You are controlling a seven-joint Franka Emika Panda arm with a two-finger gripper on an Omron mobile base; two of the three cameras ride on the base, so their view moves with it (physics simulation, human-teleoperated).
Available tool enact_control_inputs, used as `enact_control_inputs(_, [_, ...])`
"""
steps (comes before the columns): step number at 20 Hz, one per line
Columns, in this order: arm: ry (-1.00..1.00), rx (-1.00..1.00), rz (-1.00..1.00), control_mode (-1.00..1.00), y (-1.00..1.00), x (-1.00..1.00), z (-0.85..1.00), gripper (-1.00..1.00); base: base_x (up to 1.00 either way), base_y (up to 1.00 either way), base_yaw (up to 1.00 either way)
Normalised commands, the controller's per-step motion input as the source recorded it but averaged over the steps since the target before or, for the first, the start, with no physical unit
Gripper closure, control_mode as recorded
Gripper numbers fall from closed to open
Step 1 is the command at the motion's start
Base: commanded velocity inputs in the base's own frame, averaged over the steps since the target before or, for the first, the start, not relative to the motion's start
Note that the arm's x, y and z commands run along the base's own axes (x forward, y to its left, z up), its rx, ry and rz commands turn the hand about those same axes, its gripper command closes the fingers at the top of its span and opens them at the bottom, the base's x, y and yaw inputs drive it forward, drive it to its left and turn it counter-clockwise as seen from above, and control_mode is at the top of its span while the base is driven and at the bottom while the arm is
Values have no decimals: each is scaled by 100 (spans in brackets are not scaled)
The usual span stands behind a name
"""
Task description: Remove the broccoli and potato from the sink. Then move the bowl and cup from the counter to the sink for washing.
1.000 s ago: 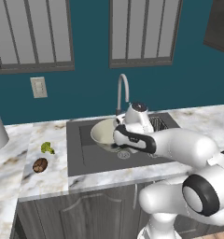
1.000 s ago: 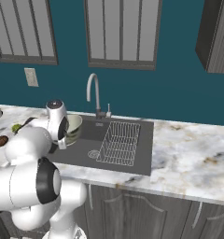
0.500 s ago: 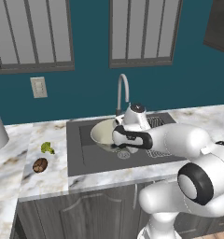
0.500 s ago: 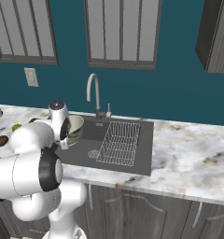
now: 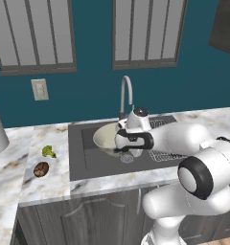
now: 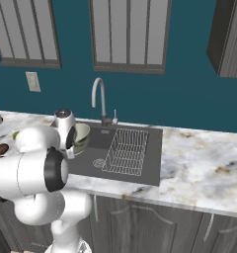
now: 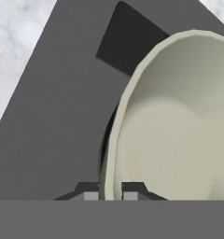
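I have the bowl (image 7: 179, 121) pinched by its rim, 1 finger (image 7: 90, 195) outside and 1 inside, and I hold it over the sink (image 5: 90, 160) near the faucet (image 5: 127, 94). Broccoli (image 5: 49, 151) and potato (image 5: 40, 169) already lie on the counter (image 5: 45, 184) left of the sink. Next: lower, let go, then find the cup

We see a white marble counter (image 5: 50, 182) with grey veining over dark cabinets (image 5: 88, 217), a dark grey sink (image 5: 83, 158) recessed into it, left of the basin the broccoli (image 5: 49, 151) beside the potato (image 5: 40, 169) on the marble.
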Motion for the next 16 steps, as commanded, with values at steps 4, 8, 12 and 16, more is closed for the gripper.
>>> enact_control_inputs(4, [0, 0, 4, -100, -5, 12, -12, 100, 0, 0, 0])
enact_control_inputs(8, [0, 0, 5, -100, -6, 9, -11, 100, 0, 0, 0])
enact_control_inputs(12, [0, 0, 5, -100, -5, 8, -12, 100, 0, 0, 0])
enact_control_inputs(16, [0, 0, 5, -100, -6, 9, -12, 100, 0, 0, 0])
